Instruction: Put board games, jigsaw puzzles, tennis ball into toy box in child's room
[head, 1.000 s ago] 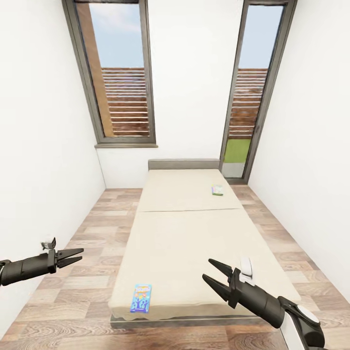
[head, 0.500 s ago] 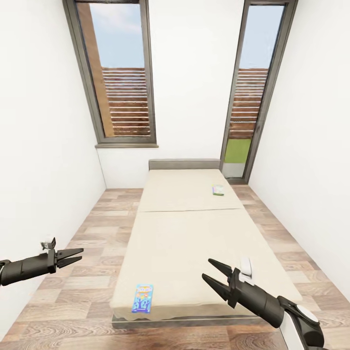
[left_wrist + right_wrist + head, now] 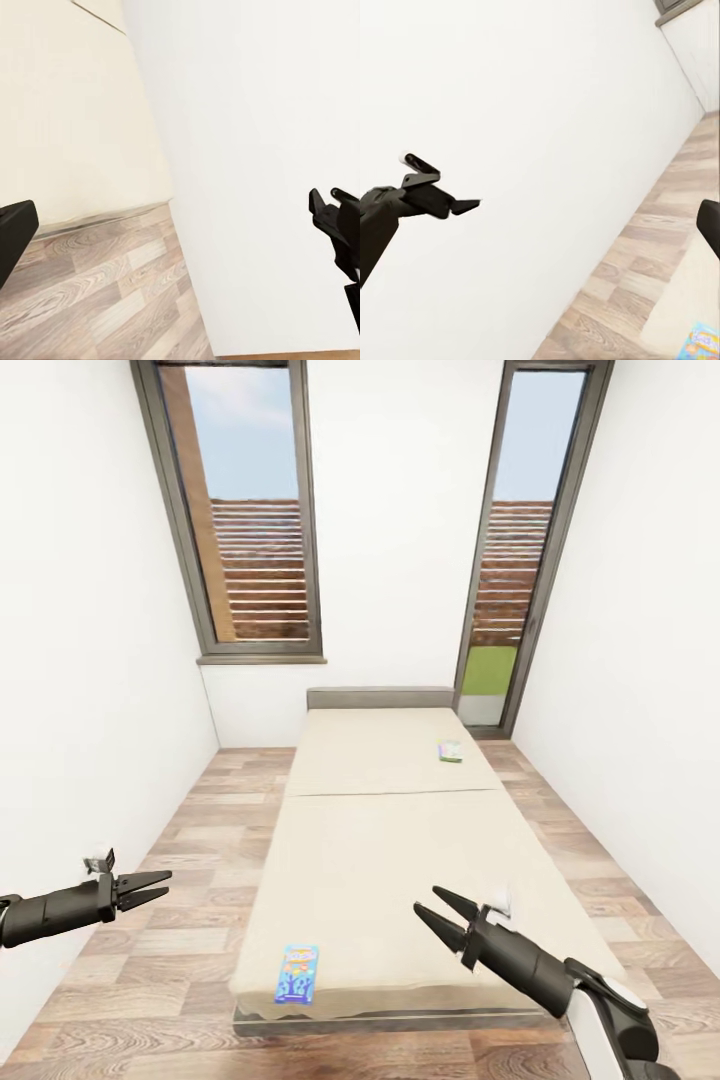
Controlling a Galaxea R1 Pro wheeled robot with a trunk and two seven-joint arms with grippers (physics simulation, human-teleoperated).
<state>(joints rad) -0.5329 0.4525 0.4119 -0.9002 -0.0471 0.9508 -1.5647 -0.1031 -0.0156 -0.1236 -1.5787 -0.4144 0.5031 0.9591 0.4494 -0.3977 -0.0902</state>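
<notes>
- Here we are at the foot of the bed (image 3: 380, 830), which runs lengthways away between two white walls, its grey headboard (image 3: 378, 697) against the far wall.
- Wood-plank floor (image 3: 190, 860) shows as an open strip down each side of the mattress; the strip on the left arm's side looks the wider one.
- Left gripper (image 3: 158, 885) hangs over that left strip, just off the mattress's long edge, fingers spread wide apart and empty.
- In the right wrist view the left gripper (image 3: 465, 205) sits against bare wall, apart from everything.
- Right gripper (image 3: 435, 913) hovers above the near end of the mattress, jaws spread wide with nothing between them.
- Count the board games: two on the bed.
- One, the blue board game (image 3: 297, 974), lies flat near the foot edge, ahead of and to the left of the right gripper, well clear of its tips; its corner (image 3: 703, 342) peeks into the right wrist view.
- Two, the pale board game (image 3: 449, 751), lies far beyond the right gripper, up by the headboard near the mattress's right edge.
- Two tall grey-framed windows (image 3: 250, 510) stand in the far wall, one to either side of the bed's head.
- The left wrist view looks along the mattress corner (image 3: 112, 180), floor and wall.
</notes>
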